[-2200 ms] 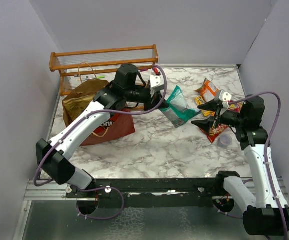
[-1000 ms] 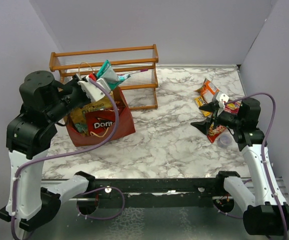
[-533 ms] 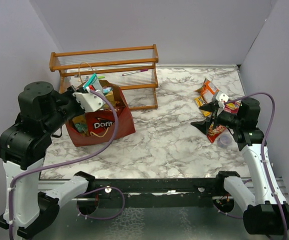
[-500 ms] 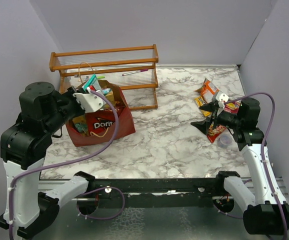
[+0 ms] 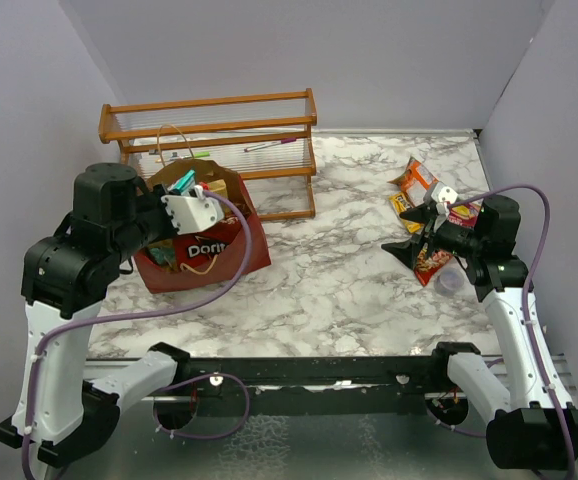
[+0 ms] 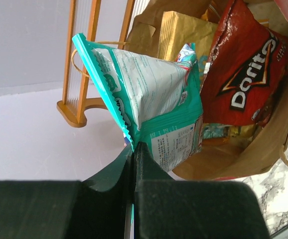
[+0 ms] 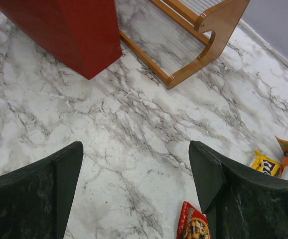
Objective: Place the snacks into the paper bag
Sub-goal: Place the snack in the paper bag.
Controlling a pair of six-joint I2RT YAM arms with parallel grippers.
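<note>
Marble table bears the paper bag at left; our left gripper pinches a teal packet by its edge over the mouth, ready to drop it in. Our right gripper hovers spread, empty, near loose packets.

Half off the right wrist view: small red packet

Left arm stands tall from its base, elbow raised, wrist turned rightward and tipped down. Left gripper has its jaws pressed together on the edge of a teal snack packet. Right arm leans forward, forearm pointing left. Right gripper holds its jaws wide apart.
</note>
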